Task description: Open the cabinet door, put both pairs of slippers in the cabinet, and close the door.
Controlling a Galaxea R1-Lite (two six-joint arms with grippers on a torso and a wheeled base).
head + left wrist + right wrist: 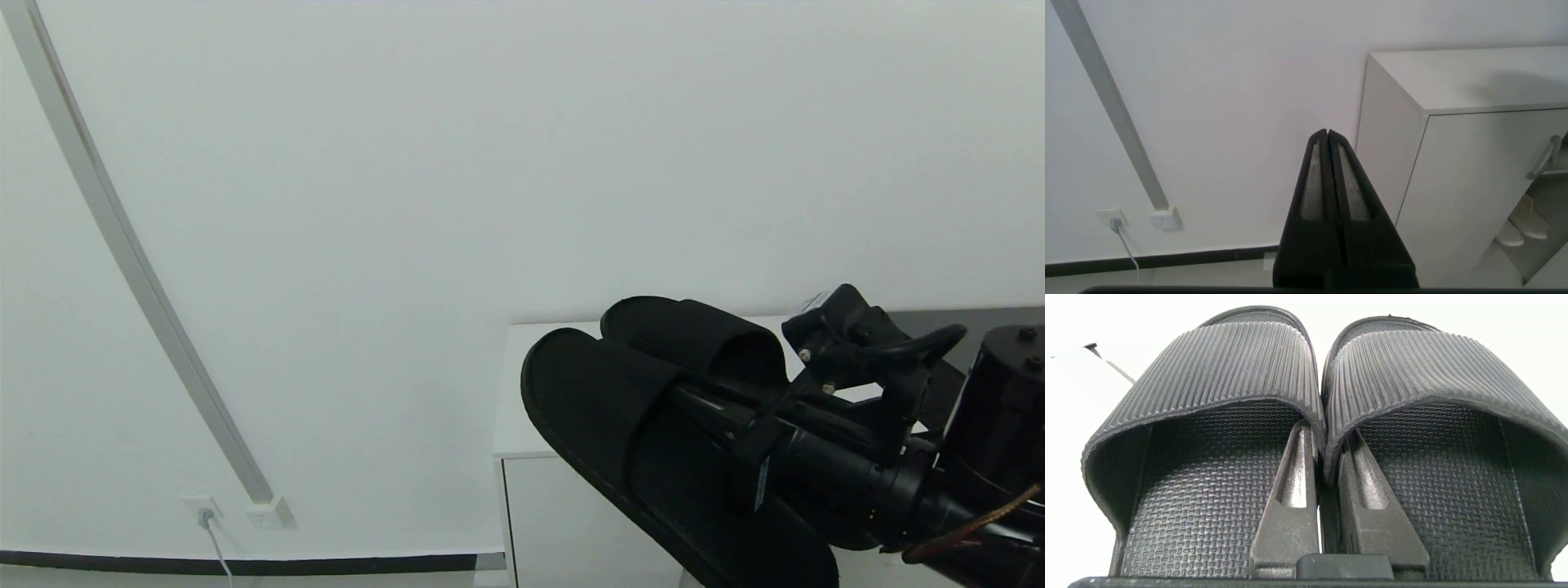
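Observation:
A pair of black ribbed slippers (612,392) hangs in the air in front of the white cabinet (563,514), tilted, toes toward the wall. My right gripper (694,402) is shut on them. In the right wrist view one finger sits inside each slipper (1241,392), and the gripper (1327,441) pinches their two inner walls together. My left gripper (1328,135) is shut with nothing in it, off to the cabinet's (1470,188) left side. The cabinet door carries a metal handle (1545,157). A pale pair of slippers (1523,222) shows low beside the door's edge.
A white wall stands behind the cabinet. A grey cable duct (122,237) runs down it to two wall sockets (263,514), one with a white cord (216,547) plugged in. A dark baseboard (245,563) lines the floor.

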